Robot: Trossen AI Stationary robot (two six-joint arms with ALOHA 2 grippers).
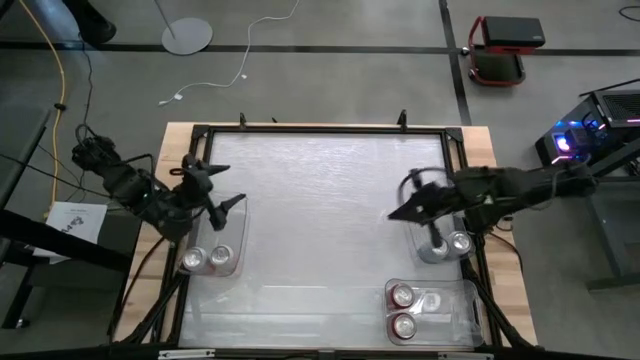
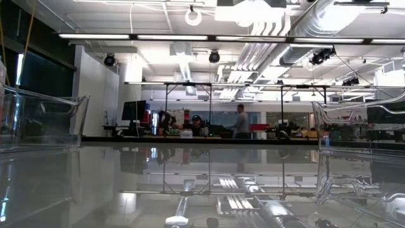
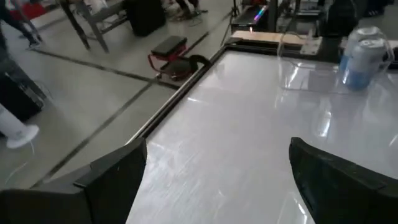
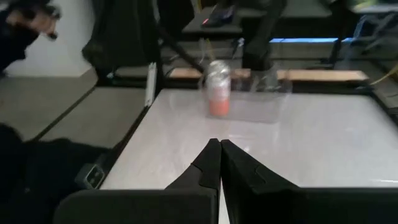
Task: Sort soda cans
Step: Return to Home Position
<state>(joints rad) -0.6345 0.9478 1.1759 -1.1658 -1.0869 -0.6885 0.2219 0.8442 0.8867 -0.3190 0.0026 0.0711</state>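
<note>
My left pincer (image 1: pixel 232 186) hangs with its fingers spread wide at the left of the frame, just above the clear tray (image 1: pixel 238 263) holding two pale soda cans (image 1: pixel 194 260). My right pincer (image 1: pixel 393 213) is pinched together and empty, mid-right over the surface (image 1: pixel 320 200). Two silver cans (image 1: pixel 459 242) stand beneath its arm. Two red cans (image 1: pixel 403 296) sit in the lower-right tray (image 1: pixel 450 312).

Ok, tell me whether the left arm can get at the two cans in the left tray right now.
Probably yes. The left arm hovers beside the left tray, jaws open, and the two cans stand upright with tops uncovered. Nothing lies between them, though the jaws point away across the table.
</note>
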